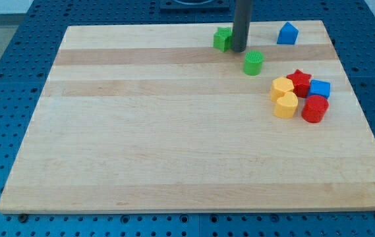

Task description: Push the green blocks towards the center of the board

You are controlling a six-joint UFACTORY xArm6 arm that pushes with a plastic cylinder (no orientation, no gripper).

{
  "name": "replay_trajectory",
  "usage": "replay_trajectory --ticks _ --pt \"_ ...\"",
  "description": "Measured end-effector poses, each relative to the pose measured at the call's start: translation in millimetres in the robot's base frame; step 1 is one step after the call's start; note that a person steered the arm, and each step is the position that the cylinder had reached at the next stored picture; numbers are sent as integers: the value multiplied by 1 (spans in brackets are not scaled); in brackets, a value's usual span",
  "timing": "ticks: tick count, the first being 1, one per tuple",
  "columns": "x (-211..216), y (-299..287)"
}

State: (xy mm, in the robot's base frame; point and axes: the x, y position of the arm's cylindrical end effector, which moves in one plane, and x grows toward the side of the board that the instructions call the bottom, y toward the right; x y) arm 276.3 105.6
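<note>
Two green blocks matter for this task, and both sit near the view's top edge of the pale wooden board (174,151), well away from its middle, so I judge the job barely begun. One is a green plastic block of irregular, roughly star-like shape (222,39), close to the top edge; the other is a green plastic cylinder (254,62), a little lower and to the view's right. My tip (239,50), the lower end of the straight dark rod, rests on the board just beside the irregular green block's right side and near the upper left of the green cylinder, between the two; whether it actually touches either I cannot tell. No hand exists on this arm, so there is nothing spread or pressed together to report. Left to do, as I read it: bring both green pieces down the view toward the open centre, which probably means getting the tip to their top side first. Other pieces are not part of the task: a blue house-shaped block (287,33) near the top right, and a tight cluster on the right of two yellow blocks (284,97), a red star (299,81), a blue cube (319,88) and a red cylinder (315,109). The rod hides part of the irregular green block's right edge, leaving its true outline uncertain, and the arm above is cut off at the frame's top. A blue perforated bench (16,39) surrounds the board.
</note>
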Motion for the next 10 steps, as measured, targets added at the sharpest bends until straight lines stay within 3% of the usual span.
replay_trajectory --ticks 2,3,5,6,7,8,9,10 --pt "28 46" --pt "41 13" --pt "67 -127" --pt "42 -155" --pt "-23 -164" --pt "-75 -125" --pt "-83 -73" --pt "-56 -67"
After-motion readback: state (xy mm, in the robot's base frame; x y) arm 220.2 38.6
